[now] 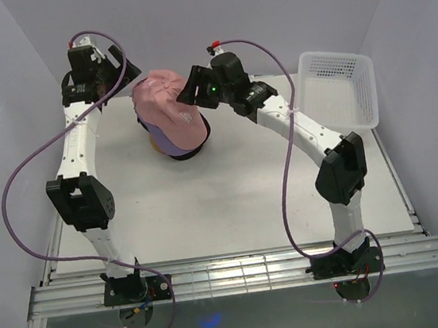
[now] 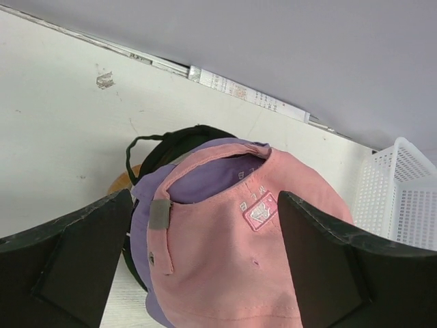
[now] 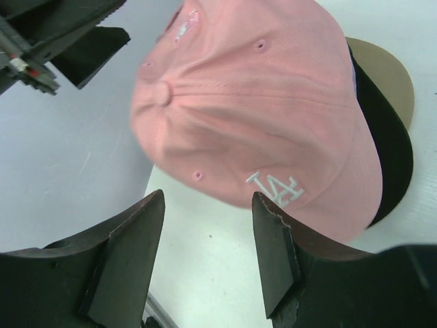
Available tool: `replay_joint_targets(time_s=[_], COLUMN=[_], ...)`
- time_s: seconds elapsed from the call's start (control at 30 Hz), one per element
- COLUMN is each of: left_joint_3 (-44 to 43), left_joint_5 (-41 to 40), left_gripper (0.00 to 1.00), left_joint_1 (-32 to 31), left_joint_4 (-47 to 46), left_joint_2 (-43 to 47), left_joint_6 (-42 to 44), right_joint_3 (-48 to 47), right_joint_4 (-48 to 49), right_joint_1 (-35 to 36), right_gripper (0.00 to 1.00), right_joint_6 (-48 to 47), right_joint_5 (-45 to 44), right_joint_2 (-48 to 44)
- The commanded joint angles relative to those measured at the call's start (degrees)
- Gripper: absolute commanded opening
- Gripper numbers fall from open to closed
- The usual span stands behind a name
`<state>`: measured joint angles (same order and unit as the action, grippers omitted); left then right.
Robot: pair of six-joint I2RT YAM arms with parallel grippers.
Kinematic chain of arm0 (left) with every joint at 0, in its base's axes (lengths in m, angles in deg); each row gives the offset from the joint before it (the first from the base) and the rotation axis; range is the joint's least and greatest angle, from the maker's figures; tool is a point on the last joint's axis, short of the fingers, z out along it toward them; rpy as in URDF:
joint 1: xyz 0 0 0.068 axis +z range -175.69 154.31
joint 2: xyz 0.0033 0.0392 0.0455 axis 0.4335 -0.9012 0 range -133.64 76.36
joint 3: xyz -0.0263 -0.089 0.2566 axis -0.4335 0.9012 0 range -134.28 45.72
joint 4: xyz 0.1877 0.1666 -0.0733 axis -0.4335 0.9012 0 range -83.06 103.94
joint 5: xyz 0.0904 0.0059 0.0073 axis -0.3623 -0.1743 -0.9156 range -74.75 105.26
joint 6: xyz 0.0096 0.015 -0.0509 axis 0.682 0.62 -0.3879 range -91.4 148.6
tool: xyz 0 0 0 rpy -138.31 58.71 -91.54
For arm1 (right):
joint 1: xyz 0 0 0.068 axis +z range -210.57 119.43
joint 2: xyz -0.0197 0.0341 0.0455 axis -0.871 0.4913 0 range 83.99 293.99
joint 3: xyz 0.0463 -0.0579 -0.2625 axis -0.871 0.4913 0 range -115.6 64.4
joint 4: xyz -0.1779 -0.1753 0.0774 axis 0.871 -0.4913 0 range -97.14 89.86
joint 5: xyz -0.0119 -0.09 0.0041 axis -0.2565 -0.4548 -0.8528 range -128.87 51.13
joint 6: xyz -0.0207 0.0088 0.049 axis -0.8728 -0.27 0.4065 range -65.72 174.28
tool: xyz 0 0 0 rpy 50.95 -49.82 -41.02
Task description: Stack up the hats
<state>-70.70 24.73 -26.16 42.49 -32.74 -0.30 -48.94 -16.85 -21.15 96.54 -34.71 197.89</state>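
The hats form one stack at the back of the table. A pink hat (image 1: 166, 106) lies on top, over a lavender hat, a black hat and a tan hat. In the left wrist view the pink hat (image 2: 232, 260) shows its back strap and small logo, with lavender (image 2: 205, 178) and black (image 2: 171, 143) beneath. My left gripper (image 2: 205, 198) is open at the hat's back, its fingers wide on either side. My right gripper (image 3: 208, 198) is open just short of the pink hat (image 3: 252, 96) by its white front logo, with nothing between the fingers.
A white mesh basket (image 1: 338, 89) stands at the back right corner. The tan hat's brim peeks out under the stack. The back wall rises right behind the hats, and the left gripper (image 3: 75, 41) hangs close to it.
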Motion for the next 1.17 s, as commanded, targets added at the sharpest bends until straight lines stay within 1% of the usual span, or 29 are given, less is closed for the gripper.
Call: replay_joint_targets(time_s=[0.0,0.1,0.13,0.17,0.23,0.27,0.3,0.33,0.37,0.4,0.47,0.53,0.57,0.6,0.63,0.77,0.9,1.13], left_joint_3=[-1.6,0.7,3.2,4.3,8.5,10.0,11.7,15.1,16.6,18.1,22.7,25.1,27.0,28.1,29.1,32.7,36.3,37.3], left_joint_5=[1.0,1.9,2.1,2.0,2.1,2.1,2.3,1.9,1.7,1.7,2.8,3.9,3.6,3.4,3.3,3.4,3.4,3.3], left_gripper=[0.98,0.98,0.98,0.98,0.98,0.98,0.98,0.98,0.98,0.98,0.98,0.98,0.98,0.98,0.98,0.98,0.98,0.98], left_joint_1=[0.4,0.3,-0.1,-0.5,-1.9,-2.5,-3.6,-4.4,-5.0,-5.8,-6.0,-6.6,-7.0,-7.4,-7.5,-8.1,-8.2,-8.4], left_joint_4=[0.0,-0.5,-1.1,-1.1,-1.2,-1.3,-1.4,-1.9,-1.8,-1.8,-1.8,-1.3,-0.9,-0.7,-0.5,0.0,0.0,0.7], left_joint_2=[6.0,10.8,12.3,15.5,18.6,20.4,23.9,25.7,27.2,30.4,33.3,36.8,37.7,38.8,40.6,43.7,46.2,48.1], left_joint_6=[0.3,-0.9,-0.9,-0.6,-0.4,-0.1,0.2,0.5,1.3,1.7,2.2,2.7,3.0,3.6,3.9,4.5,4.1,4.5], right_joint_3=[2.1,9.8,14.5,16.7,21.2,25.9,28.2,30.3,34.1,35.5,37.6,39.9,41.0,42.5,43.0,43.6,43.4,42.8], right_joint_4=[1.3,1.3,1.5,1.5,1.3,1.2,1.1,1.1,0.8,0.3,-2.8,-5.5,-6.2,-7.0,-7.7,-12.2,-12.5,-12.2], right_joint_1=[-1.1,-3.0,-3.9,-4.3,-5.7,-6.3,-6.8,-8.1,-8.7,-9.2,-10.0,-10.2,-10.2,-10.2,-10.2,-10.2,-10.3,-10.3], right_gripper=[0.60,0.63,0.64,0.67,0.71,0.74,0.76,0.78,0.84,0.87,0.92,0.96,0.99,0.93,0.90,0.89,0.89,0.89], right_joint_6=[-2.4,-2.4,-3.1,-3.6,-5.3,-5.8,-6.1,-7.4,-8.2,-9.3,-11.6,-12.5,-13.0,-12.8,-13.2,-13.7,-14.2,-14.1], right_joint_5=[-1.0,-0.6,-1.4,-2.0,-3.9,-4.2,-6.2,-7.4,-8.1,-8.9,-12.5,-14.0,-14.4,-14.9,-14.9,-15.7,-14.6,-14.6], right_joint_2=[-9.0,-16.3,-18.5,-23.0,-27.8,-33.0,-35.6,-40.6,-43.2,-45.3,-50.9,-55.1,-56.2,-57.0,-58.2,-58.7,-58.8,-58.4])
